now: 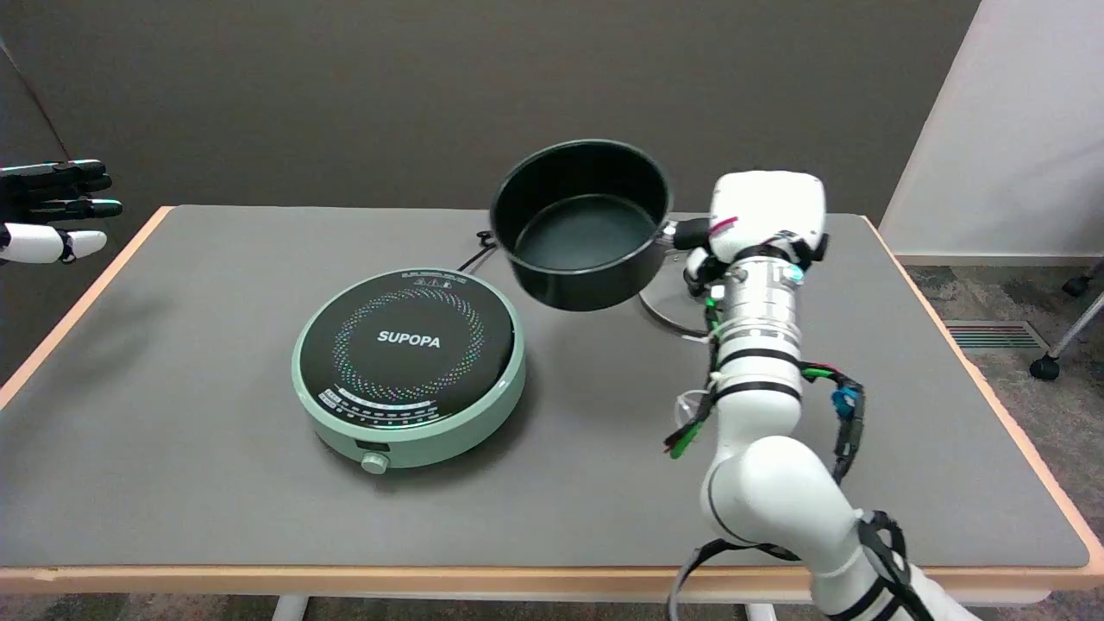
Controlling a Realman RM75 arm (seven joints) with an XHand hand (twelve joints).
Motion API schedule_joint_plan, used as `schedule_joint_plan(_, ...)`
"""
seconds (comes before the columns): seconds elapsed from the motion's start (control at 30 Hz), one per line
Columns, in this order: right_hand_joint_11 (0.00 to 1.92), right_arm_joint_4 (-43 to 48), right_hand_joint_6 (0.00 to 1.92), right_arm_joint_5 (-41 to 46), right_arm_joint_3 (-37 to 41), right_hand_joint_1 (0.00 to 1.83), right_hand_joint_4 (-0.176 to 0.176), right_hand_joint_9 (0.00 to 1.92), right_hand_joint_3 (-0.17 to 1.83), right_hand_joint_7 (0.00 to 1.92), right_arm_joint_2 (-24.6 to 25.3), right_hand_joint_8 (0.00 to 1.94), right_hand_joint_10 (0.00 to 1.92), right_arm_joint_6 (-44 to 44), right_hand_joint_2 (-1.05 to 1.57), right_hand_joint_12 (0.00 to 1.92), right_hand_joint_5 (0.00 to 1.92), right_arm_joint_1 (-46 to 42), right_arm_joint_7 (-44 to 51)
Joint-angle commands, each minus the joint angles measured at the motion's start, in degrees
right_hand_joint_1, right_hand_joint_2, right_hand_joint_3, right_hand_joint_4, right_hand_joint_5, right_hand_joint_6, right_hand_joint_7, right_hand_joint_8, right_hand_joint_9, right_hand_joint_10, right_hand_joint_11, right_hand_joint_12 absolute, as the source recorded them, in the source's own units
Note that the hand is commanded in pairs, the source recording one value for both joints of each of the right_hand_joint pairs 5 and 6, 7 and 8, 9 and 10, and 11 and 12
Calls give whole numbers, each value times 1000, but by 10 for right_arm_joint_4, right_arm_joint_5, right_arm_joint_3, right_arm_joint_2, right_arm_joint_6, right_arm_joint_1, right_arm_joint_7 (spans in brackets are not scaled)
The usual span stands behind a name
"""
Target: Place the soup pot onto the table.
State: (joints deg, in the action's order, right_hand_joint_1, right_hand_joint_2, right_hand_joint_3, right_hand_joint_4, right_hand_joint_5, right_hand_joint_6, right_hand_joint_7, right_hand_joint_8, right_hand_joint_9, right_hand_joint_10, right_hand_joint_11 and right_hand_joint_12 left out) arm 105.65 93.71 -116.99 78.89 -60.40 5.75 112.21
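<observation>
A black soup pot (580, 226) hangs in the air, tilted toward the camera, above the grey table (190, 414) just right of the cooker. Its inside is empty. My right hand (759, 222) grips the pot's handle (686, 234) at the pot's right side; the hand's white back faces the camera and hides its fingers. The pot is off the green induction cooker (410, 366), which sits left of centre with a black top marked SUPOPA.
A round glass lid (668, 310) lies flat on the table behind my right wrist, partly hidden by the pot. The cooker's black cord (477, 250) runs toward the back edge. The idle left hand (52, 211) hovers at the upper left. Chair wheels stand on the floor at right.
</observation>
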Motion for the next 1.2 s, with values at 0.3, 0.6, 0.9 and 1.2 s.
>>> schedule_joint_plan(0.3,1920,9,1920,277,202,947,-23,1920,1234,1920,-185,1920,1920,186,1129,1920,1920,-90,-125)
schedule_joint_plan(0.6,1920,5,1920,436,392,948,-22,1920,1237,1920,-180,1920,1920,458,1124,1920,1920,-173,-121)
schedule_joint_plan(0.9,1920,0,1920,485,489,950,-21,1920,1249,1920,-213,1920,1920,619,1126,1920,1920,-254,-125)
schedule_joint_plan(1.2,1920,-3,1920,480,564,950,-20,1920,1250,1920,-228,1920,1920,712,1125,1920,1920,-333,-121)
